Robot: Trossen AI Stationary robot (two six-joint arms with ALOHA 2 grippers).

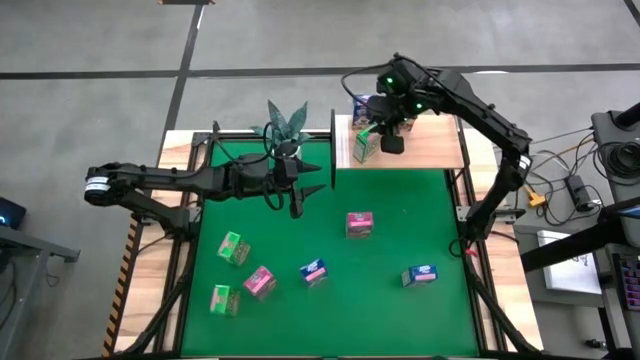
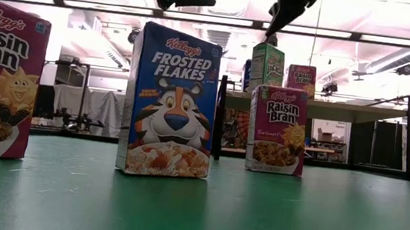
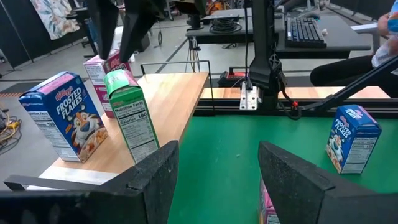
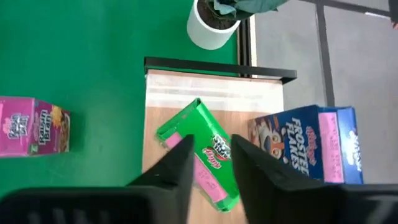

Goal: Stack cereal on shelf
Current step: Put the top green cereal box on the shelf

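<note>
The shelf [image 1: 430,145] is a light-wood board at the mat's far edge. Three cereal boxes stand on their bases on it: a green one [image 4: 202,155], a blue Frosted Flakes [image 3: 62,118] and a pink one [image 3: 96,68]. My right gripper [image 4: 212,146] hangs over the green box, pointing steeply down. Its fingers are a little apart, just above the box's top. I see no touch between them. My left gripper [image 3: 217,149] waits open and level over the far part of the green mat [image 1: 400,200], facing the shelf with nothing between its fingers.
Several more cereal boxes are spread over the mat, among them a pink one [image 1: 359,224], a blue one [image 1: 313,271] and a green one [image 1: 234,247]. A potted plant [image 1: 285,125] stands just left of the shelf. The shelf's black frame [image 4: 217,65] edges the board.
</note>
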